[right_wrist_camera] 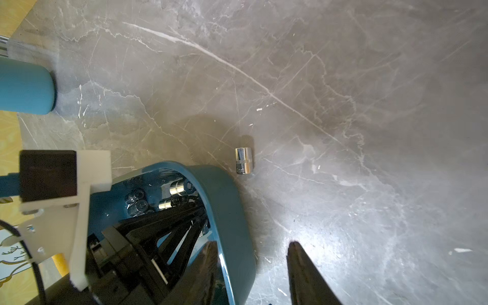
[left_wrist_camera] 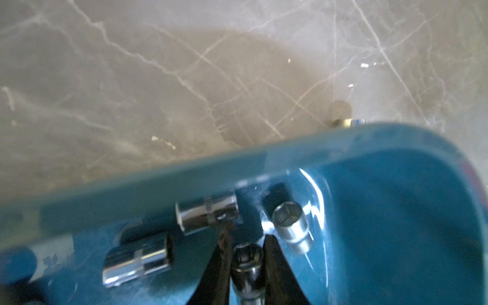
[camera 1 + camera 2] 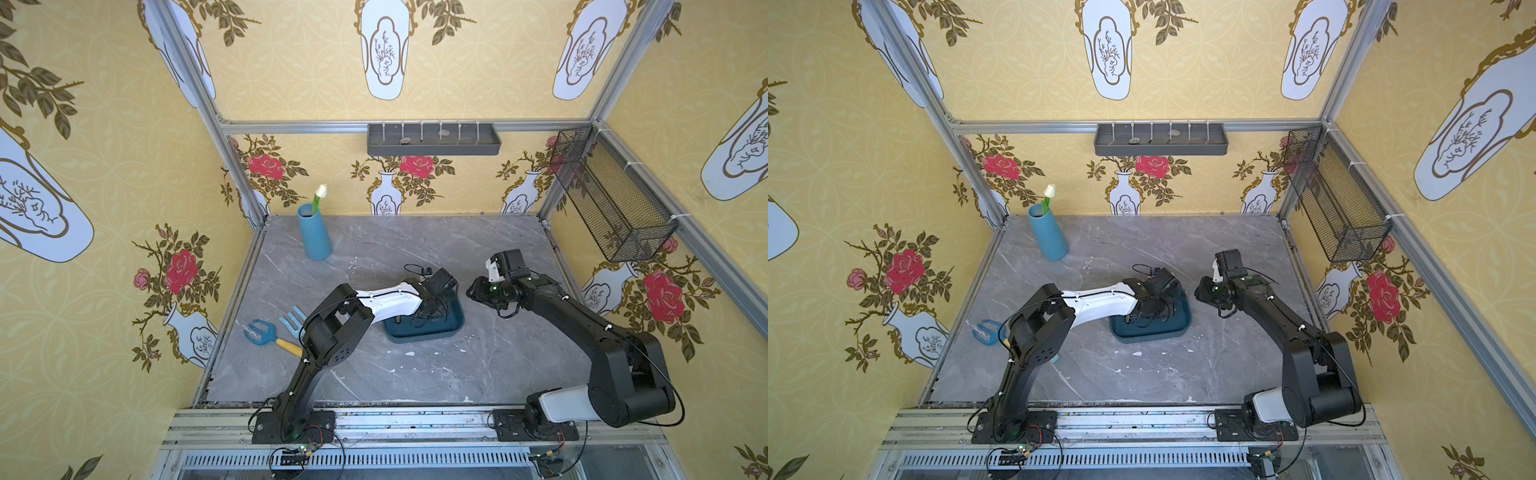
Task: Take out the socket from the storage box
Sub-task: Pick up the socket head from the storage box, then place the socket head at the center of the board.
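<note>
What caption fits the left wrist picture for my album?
Left gripper pinches a chrome socket inside the teal storage box, three shiny sockets beside it.

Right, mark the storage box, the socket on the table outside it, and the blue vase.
storage box [image 3: 419, 337]: in a top view, on its near wall.
socket on the table [image 1: 244, 160]: right wrist view, on its chrome side.
blue vase [image 3: 314, 235]: in a top view, on its body.

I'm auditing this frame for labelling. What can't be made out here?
- Top views: the left arm covers much of the box; sockets inside are too small to count.
- Left wrist: blurred; the bottom edge cuts off the held socket in the left gripper; the box rim hides most of the outside socket.
- Right wrist: the left arm hides part of the box's inside; the bottom edge cuts off the right gripper.
</note>
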Controlling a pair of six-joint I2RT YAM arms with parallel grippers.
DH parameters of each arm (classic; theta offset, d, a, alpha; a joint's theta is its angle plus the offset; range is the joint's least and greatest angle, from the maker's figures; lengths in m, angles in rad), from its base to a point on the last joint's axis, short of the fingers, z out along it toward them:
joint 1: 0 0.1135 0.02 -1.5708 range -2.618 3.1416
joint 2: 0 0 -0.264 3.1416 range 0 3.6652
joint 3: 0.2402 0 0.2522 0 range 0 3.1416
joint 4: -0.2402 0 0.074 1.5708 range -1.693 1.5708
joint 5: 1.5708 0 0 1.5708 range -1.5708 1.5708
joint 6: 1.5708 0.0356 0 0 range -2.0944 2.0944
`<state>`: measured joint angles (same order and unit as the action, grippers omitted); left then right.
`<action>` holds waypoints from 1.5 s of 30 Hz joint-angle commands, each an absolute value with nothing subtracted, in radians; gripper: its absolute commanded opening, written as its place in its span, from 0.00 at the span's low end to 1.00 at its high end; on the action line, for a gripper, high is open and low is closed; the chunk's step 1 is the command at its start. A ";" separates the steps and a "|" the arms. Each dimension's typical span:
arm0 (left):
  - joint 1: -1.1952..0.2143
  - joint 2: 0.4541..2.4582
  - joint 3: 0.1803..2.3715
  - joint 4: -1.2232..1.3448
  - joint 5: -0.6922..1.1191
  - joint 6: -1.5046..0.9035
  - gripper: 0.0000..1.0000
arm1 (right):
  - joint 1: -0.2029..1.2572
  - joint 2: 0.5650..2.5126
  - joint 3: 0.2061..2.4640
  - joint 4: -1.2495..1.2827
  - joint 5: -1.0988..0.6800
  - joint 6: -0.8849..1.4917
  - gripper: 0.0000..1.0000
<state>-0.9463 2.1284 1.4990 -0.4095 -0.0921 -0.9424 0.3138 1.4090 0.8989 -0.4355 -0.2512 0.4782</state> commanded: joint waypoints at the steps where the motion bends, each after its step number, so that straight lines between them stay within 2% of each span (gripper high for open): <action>1: -0.946 2.111 1.472 -0.447 -0.078 -0.924 0.18 | 0.313 1.404 0.906 -0.439 -0.241 0.485 0.48; 18: -0.918 1.826 1.362 -0.485 -0.167 -0.824 0.17 | 0.359 1.387 0.955 -0.471 -0.257 0.456 0.48; 23: -0.841 1.689 1.290 -0.501 -0.192 -0.791 0.17 | 0.390 1.386 0.976 -0.484 -0.237 0.453 0.49; 30: -0.662 1.561 1.150 -0.486 -0.204 -0.739 0.17 | 0.445 1.409 1.009 -0.496 -0.213 0.461 0.49; 36: -0.543 1.530 1.039 -0.437 -0.180 -0.708 0.17 | 0.498 1.432 1.035 -0.506 -0.200 0.452 0.49; 45: -0.477 1.632 0.998 -0.396 -0.122 -0.663 0.17 | 0.524 1.440 1.047 -0.517 -0.194 0.454 0.49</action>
